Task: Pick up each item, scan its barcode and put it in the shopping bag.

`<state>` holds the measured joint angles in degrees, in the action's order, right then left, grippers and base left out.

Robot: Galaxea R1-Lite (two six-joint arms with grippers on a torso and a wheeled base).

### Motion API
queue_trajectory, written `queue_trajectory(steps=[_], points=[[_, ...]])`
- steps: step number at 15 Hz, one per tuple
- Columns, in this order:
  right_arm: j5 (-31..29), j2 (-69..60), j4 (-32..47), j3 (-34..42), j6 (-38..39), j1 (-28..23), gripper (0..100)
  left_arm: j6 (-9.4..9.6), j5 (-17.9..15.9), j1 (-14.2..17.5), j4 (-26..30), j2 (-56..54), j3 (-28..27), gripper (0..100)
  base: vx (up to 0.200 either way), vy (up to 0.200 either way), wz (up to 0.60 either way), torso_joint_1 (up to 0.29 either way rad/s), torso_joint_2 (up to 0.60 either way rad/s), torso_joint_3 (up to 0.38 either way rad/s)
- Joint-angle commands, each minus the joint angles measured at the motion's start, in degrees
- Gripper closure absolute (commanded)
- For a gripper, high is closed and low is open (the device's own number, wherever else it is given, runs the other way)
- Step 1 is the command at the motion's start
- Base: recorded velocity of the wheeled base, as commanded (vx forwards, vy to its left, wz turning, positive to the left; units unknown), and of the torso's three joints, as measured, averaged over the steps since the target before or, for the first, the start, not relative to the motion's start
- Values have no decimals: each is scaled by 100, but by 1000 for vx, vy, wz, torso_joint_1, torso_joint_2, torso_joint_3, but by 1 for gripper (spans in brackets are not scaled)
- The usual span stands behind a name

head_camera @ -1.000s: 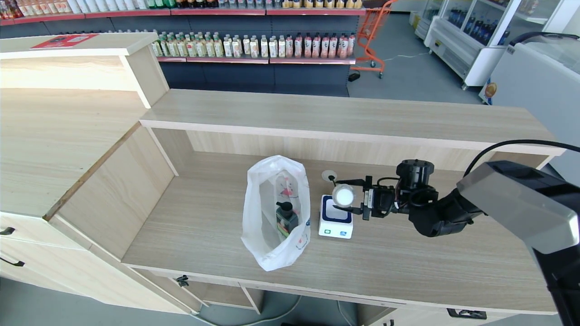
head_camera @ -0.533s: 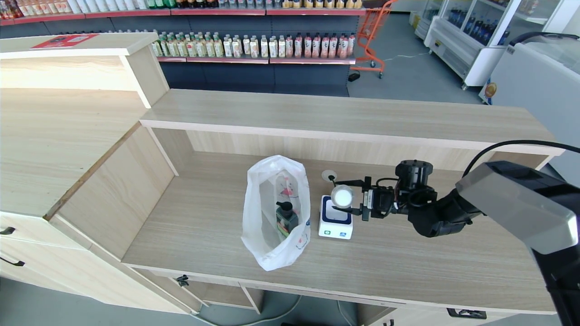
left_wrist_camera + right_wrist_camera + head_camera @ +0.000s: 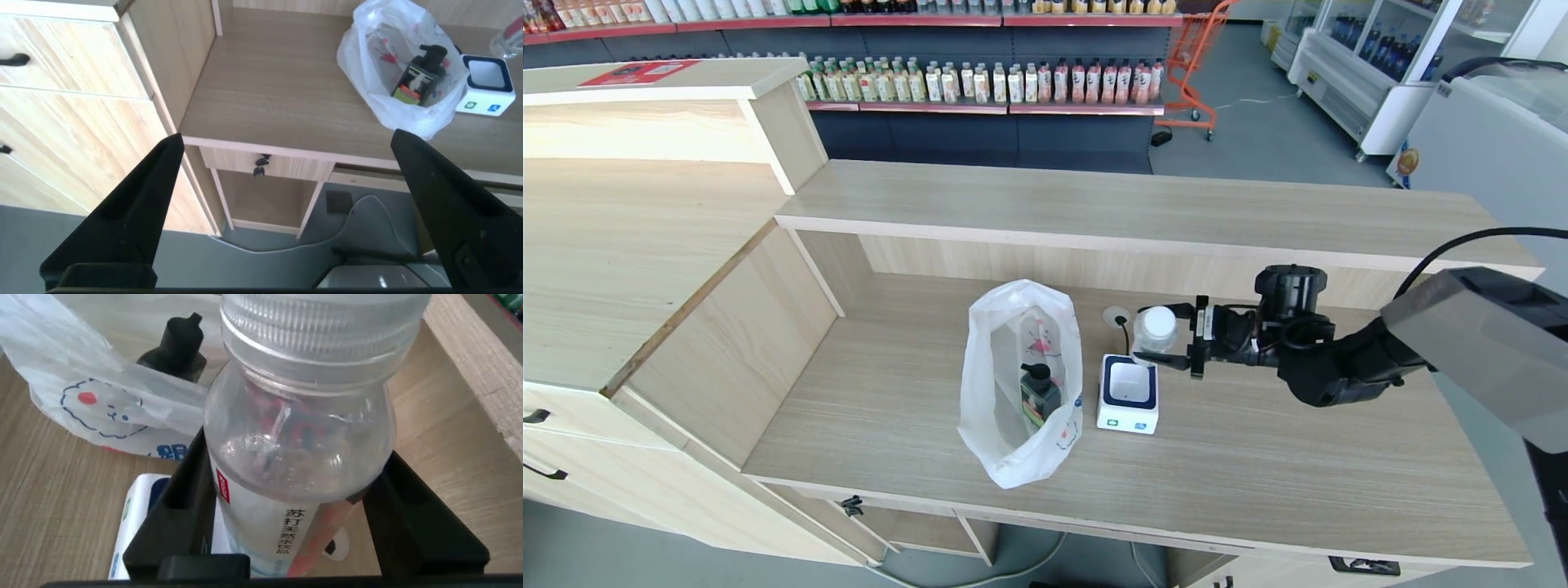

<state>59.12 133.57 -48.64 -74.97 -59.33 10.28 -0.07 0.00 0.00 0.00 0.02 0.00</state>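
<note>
Right pincer [image 3: 1158,339] grips a clear, white-capped plastic bottle [image 3: 1156,322]; the white plastic shopping bag [image 3: 1005,425] lies left, beyond the white box scanner [image 3: 1128,396].

Bright, even light casts soft, faint shadows.

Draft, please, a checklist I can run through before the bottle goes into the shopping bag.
1. Grip: right end effector shut on the bottle, cap on: ok.
2. Barcode read by the scanner: cannot tell.
3. Bottle held off the scanner, not touching it: ok.
4. Shopping bag standing with its mouth open: ok.
5. Room in the bag beside the pump bottle: looks ok.
6. Left end effector open, off the front of the counter, away from the bag: ok.
</note>
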Motion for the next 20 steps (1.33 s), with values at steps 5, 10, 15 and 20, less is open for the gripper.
queue_trajectory(steps=[5,10,15,20], points=[[-595,-1325,-40,747,2277,-61,100,-1,0,0,0,-2,0,0,0,0,0,0,0,0],[-1790,-1061,-401,404,3824,502,100,-1,0,-9,0,-2,0,0,0,0,0,0,0,0],[-2766,-112,-383,-510,5142,1099,100,-1,0,0,0,-2,0,0,0,0,0,0,0,0],[-2845,820,-93,-1705,5344,1416,100,-1,0,0,0,-2,0,0,0,0,0,0,0,0]])
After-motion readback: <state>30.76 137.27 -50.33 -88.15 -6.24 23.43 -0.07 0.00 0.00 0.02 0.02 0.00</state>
